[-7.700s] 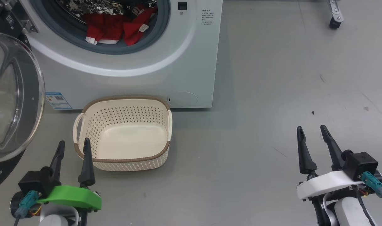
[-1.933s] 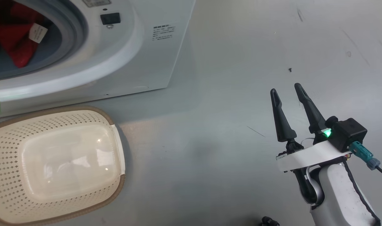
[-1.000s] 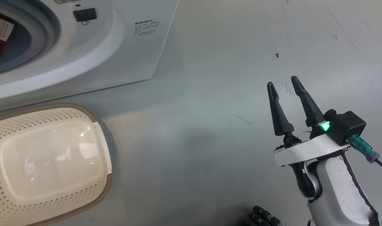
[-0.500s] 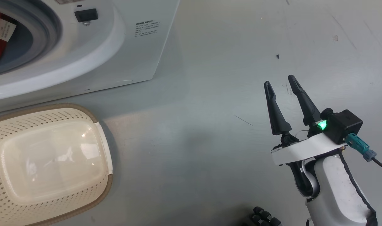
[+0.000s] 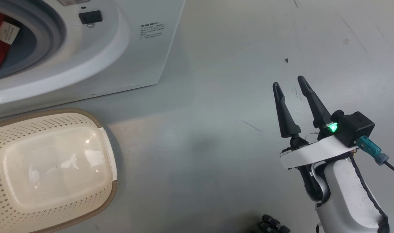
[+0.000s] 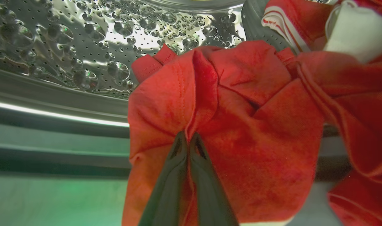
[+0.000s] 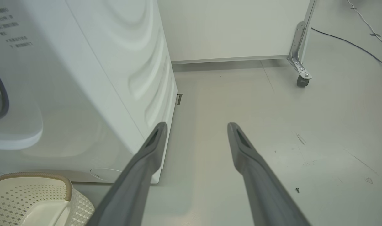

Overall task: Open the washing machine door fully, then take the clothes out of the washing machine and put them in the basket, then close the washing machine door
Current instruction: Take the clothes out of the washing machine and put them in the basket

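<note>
My left pincer [image 6: 187,140] is clenched on a raised fold of the red jersey fabric with white trim [image 6: 250,125]. Its two dark fingers are pressed together, with the ridge caught at their tips. The cloth lies bunched inside the big white front-loading washing machine [image 5: 125,55], in front of the dimpled steel drum wall [image 6: 84,37]. From my head, a patch of red with a white tag [image 5: 8,32] shows inside the grey rubber gasket [image 5: 51,35]. My right pincer [image 5: 289,83] hangs released above the grey floor [image 5: 210,145], fingers spread, well apart from the machine. The small cream perforated basket with a brown woven-look rim [image 5: 54,111] stands on the floor just before the washer's base.
</note>
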Robot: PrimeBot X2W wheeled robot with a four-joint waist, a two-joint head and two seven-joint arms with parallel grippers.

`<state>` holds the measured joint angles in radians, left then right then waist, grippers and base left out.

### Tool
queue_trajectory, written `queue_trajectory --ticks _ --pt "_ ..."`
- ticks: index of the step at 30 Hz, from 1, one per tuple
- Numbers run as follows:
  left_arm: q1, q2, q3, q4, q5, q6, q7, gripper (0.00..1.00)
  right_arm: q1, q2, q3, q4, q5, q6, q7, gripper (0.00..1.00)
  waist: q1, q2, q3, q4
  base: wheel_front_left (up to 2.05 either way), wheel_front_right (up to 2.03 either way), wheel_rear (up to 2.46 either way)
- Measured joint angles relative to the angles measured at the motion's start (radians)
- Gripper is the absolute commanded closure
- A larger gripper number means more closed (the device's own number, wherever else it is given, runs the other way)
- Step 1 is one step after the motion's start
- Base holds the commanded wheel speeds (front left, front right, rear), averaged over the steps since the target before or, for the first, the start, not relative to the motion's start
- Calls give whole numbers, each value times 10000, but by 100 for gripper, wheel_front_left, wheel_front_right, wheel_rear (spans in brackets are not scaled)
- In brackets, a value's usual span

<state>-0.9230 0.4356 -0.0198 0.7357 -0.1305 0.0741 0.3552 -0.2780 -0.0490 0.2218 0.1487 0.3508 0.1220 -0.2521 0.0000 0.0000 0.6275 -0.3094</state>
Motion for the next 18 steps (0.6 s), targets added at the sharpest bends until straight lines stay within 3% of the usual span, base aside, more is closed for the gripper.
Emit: queue_trajectory --ticks 18 --pt "30 -543 13 612 -226 -178 -1331 100 -5 6 -190 174 -201 0 0 0 0 0 -670 202 0 0 0"
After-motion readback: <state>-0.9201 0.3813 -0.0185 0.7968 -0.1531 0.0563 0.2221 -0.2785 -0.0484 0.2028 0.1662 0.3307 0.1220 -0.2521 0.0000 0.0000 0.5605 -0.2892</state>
